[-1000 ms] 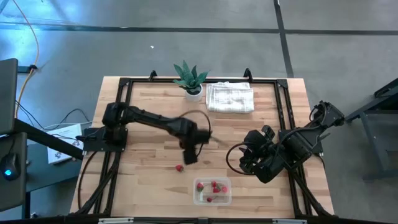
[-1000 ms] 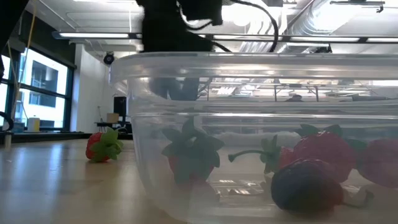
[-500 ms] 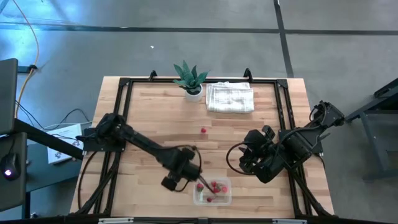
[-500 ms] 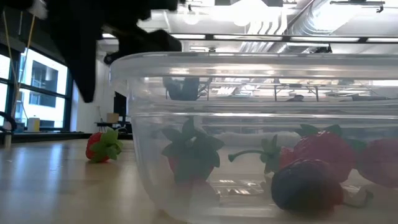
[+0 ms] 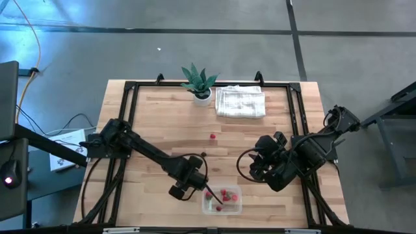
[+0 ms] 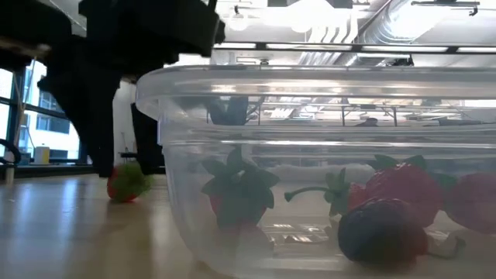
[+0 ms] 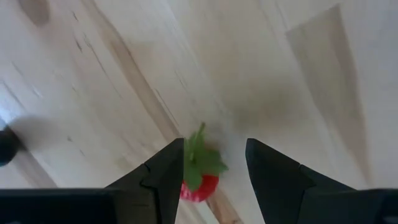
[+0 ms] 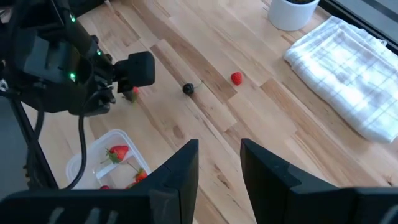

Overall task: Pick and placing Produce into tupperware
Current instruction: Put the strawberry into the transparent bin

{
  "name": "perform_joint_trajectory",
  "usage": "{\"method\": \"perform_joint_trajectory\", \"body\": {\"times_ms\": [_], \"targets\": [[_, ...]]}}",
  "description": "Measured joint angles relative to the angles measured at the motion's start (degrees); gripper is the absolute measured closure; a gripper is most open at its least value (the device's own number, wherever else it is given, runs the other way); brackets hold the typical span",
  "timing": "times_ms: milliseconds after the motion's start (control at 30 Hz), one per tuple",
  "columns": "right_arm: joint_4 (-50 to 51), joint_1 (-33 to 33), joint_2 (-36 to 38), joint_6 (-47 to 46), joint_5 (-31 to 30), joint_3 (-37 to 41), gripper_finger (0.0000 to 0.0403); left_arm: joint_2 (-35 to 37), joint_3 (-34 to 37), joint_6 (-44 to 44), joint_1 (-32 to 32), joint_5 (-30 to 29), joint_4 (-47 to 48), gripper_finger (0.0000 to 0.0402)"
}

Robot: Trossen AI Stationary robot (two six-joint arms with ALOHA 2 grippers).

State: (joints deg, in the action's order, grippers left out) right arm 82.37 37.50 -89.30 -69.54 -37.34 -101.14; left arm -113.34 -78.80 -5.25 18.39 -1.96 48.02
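Observation:
A red strawberry with green leaves (image 7: 200, 177) lies on the wooden table left of the tupperware (image 5: 221, 200). My left gripper (image 7: 214, 149) points down over it, open, one finger on each side; whether they touch it I cannot tell. In the low view the strawberry (image 6: 124, 182) shows between the dark fingers of my left gripper (image 6: 124, 167). The clear tupperware (image 6: 325, 155) holds several red pieces and a dark one. A red piece (image 5: 212, 136) and a dark piece (image 5: 203, 155) lie mid-table. My right gripper (image 8: 219, 146) waits open, raised at the right.
A folded white cloth (image 5: 240, 102) and a small potted plant (image 5: 199, 83) stand at the far edge. A black frame (image 5: 130, 117) runs around the table. The tupperware sits close to the near edge, just right of my left gripper (image 5: 187, 178).
My left gripper has swung from mid-table toward the near edge, rolled about its own axis and sunk until its fingers stand on either side of the strawberry on the table. The strawberry has stayed where it was.

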Motion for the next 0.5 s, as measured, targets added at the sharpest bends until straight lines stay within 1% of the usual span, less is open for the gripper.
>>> {"method": "perform_joint_trajectory", "body": {"times_ms": [267, 500], "targets": [[-0.17, 0.00, 0.00, -0.29, -0.61, 0.00, 0.0293, 0.00, 3.01, 0.91, -0.04, -1.51, -5.20, 0.0240], [-0.22, 0.00, 0.00, -1.16, -0.61, 0.00, 0.0293, 0.07, 5.36, 0.79, -0.04, -1.55, -5.86, 0.0241]]}}
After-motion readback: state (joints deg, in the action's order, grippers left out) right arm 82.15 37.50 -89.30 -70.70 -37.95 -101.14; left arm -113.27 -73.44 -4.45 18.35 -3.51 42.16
